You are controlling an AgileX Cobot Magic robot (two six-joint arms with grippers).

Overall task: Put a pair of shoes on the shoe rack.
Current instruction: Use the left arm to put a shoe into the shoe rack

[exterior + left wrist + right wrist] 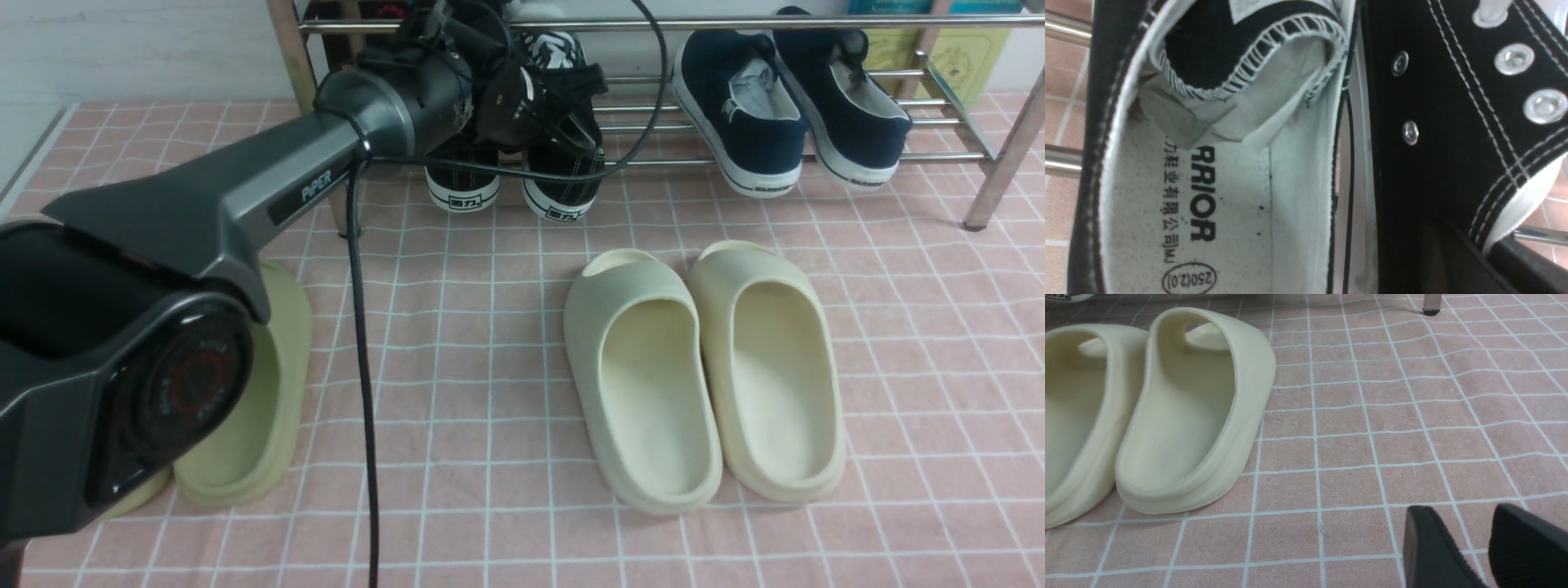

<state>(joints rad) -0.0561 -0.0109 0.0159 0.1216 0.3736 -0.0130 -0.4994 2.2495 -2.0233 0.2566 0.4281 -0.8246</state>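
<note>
Resting heels-out on shoe rack (1002, 151) lower bars by its left leg: black sneakers (563, 186), prob placed. Left gripper (555, 114) closed just above, hold unclear. Right gripper (1461, 512) agape, empty, idle off rack.

The front camera is looking forward toward the shoe rack (939, 155). The left wrist camera is crowding the black sneakers (1433, 163); the right wrist camera, low, is sharing the front's cream slides (1180, 428).

"PIPER" is read on the left arm (314, 188), at nine o'clock in the front view. At twelve o'clock, heel labels are spotted on the sneakers (563, 184), too small to read. "RRIOR" and "250(2.0)" are made out on an insole (1208, 228).
</note>
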